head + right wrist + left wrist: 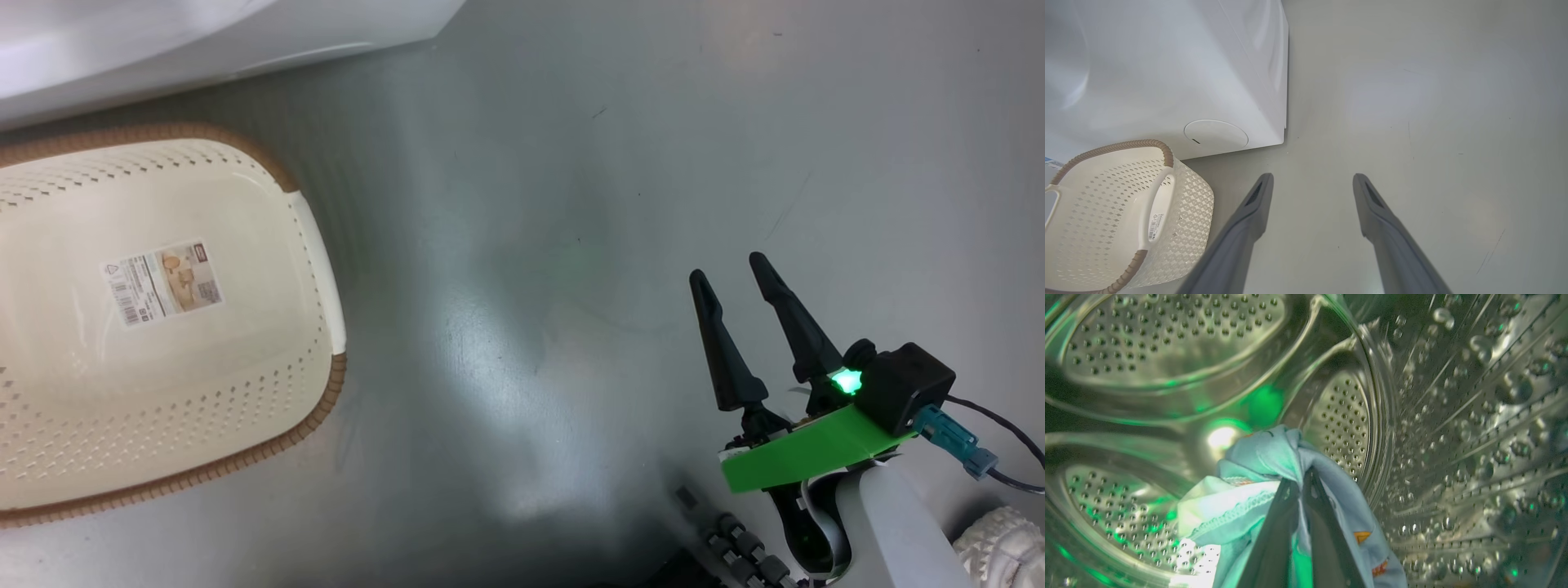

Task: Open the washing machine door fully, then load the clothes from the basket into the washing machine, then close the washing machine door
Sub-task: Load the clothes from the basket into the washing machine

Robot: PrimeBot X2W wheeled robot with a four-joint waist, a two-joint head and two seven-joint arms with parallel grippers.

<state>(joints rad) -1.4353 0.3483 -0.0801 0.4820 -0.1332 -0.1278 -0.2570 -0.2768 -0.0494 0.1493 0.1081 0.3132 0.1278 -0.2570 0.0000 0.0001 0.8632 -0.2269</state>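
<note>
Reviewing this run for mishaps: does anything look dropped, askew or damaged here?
Nothing stands out. The basket stands upright on the floor beside the washing machine. The left gripper, inside the steel drum, is shut on a light blue garment, and the right gripper hangs open above the floor.

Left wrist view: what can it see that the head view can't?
Left wrist view: the left gripper shut on light blue clothes, deep inside the shiny drum full of little holes. Head view: the basket with nothing in it but its label, the open right gripper and the grey floor. Both: the washing machine, seen from inside in one, and what looks like its white outside in the other.
</note>
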